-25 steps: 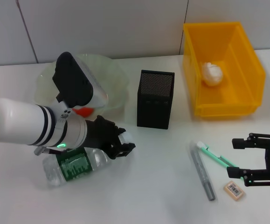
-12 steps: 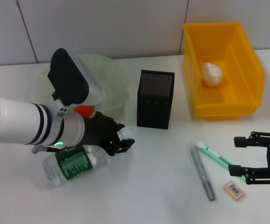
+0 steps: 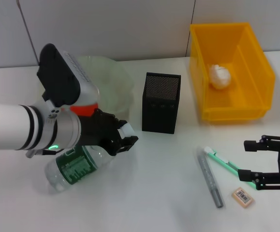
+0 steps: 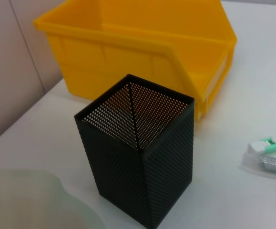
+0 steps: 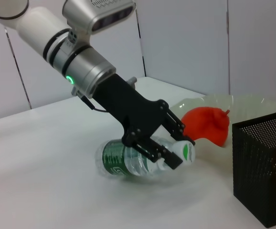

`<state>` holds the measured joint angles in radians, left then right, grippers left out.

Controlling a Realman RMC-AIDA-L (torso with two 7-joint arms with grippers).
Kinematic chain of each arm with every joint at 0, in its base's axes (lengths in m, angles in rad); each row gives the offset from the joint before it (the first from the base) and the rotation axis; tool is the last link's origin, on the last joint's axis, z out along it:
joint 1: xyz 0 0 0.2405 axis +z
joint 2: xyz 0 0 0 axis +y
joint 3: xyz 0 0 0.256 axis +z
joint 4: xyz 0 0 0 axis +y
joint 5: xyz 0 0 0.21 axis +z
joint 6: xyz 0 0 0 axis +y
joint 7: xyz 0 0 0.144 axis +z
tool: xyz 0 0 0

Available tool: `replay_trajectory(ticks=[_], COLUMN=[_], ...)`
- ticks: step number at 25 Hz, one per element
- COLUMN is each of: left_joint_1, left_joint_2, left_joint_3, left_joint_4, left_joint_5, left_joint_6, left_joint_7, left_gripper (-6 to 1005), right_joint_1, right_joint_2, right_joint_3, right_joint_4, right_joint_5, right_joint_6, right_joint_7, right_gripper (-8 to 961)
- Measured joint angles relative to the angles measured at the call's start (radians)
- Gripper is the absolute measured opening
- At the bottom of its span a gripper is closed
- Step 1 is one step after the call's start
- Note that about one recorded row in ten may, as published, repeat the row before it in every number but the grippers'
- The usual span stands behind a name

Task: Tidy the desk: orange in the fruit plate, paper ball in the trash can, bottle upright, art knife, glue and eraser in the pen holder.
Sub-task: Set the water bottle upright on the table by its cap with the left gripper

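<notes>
While left claw [image 3: 123, 140] grips, tilted clear bottle [image 3: 74, 166]

We see bright, even light from above on the white table [image 3: 154, 193], with only soft, short shadows under the black mesh holder [image 3: 161, 102] and the yellow bin [image 3: 231, 72]. The bottle [image 5: 138, 160] shows small glints. In the left wrist view the near green plate [image 4: 33, 200] is blurred.

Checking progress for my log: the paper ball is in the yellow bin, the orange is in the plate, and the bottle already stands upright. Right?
Not quite. The bottle is not upright: it is tilted low, neck held in the left gripper, as the right wrist view shows. The paper ball is in the yellow bin and the orange in the plate.
</notes>
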<state>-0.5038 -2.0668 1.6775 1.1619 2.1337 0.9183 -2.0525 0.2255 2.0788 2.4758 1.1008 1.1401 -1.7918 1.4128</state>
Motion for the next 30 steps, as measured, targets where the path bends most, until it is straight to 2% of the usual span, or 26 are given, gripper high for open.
replay_trajectory(ticks=[4, 12, 13, 15, 30], left_joint_1=[0.038, 0.062, 0.098, 0.108, 0.113], left_joint_2=[-0.001, -0.002, -0.002, -0.002, -0.004], left_joint_3=[-0.009, -0.01, -0.012, -0.02, -0.039], left_joint_4=[0.056, 0.091, 0.142, 0.16, 0.178], left_joint_5=[0.0, -0.001, -0.007, -0.008, -0.013], left_joint_6=[0.007, 0.007, 0.007, 0.007, 0.003], left_joint_7=[0.0, 0.0, 0.0, 0.0, 0.0], left_gripper=[447, 445, 445, 445, 445], right_joint_1=[-0.001, -0.003, -0.003, -0.003, 0.002], right_joint_2=[0.001, 0.001, 0.001, 0.001, 0.001], right_joint_3=[0.001, 0.002, 0.002, 0.002, 0.002], right_joint_4=[0.0, 0.002, 0.002, 0.002, 0.0], right_joint_5=[0.0, 0.0, 0.0, 0.001, 0.003], right_joint_6=[0.0, 0.0, 0.0, 0.0, 0.001], right_joint_7=[0.0, 0.001, 0.001, 0.002, 0.009], right_gripper=[765, 765, 765, 765, 765])
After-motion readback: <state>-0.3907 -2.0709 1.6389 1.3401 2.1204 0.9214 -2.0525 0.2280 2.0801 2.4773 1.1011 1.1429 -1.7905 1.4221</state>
